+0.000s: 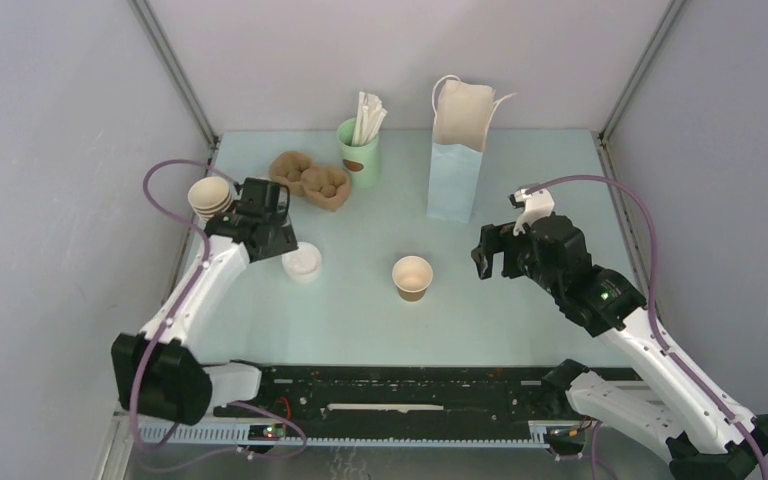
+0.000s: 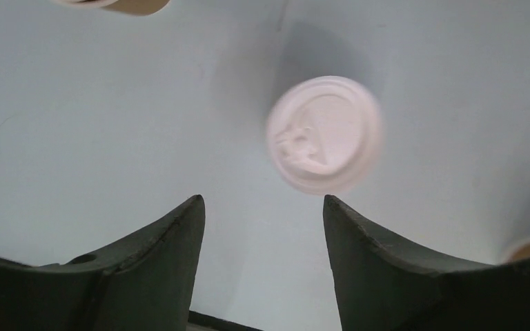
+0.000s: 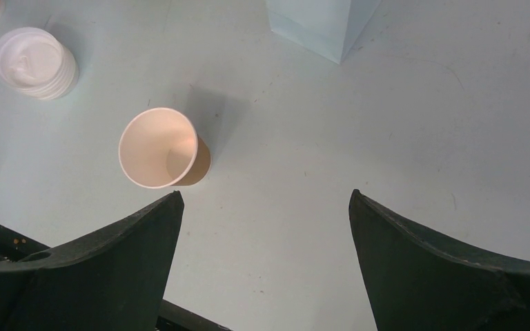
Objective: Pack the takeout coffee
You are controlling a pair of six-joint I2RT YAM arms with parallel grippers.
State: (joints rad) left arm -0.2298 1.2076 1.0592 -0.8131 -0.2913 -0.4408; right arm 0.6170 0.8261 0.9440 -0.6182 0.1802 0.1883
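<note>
On the tabletop (image 1: 560, 200) the pale-blue bag (image 1: 455, 170) stands upright, mouth open, while the left pincer (image 2: 262, 207) and right pincer (image 3: 266, 200) both gape empty and the small brown cup (image 1: 412, 278) sits lidless, well apart from the white lids (image 1: 302, 263), so capping and bagging both seem left to do.

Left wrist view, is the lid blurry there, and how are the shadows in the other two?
Left wrist: the white lid looks smeared and soft-edged, the fingers sharper. Right wrist: the paper cup is crisp, with a soft shadow on its upper right. Top external: even, diffuse light, no glare.
</note>
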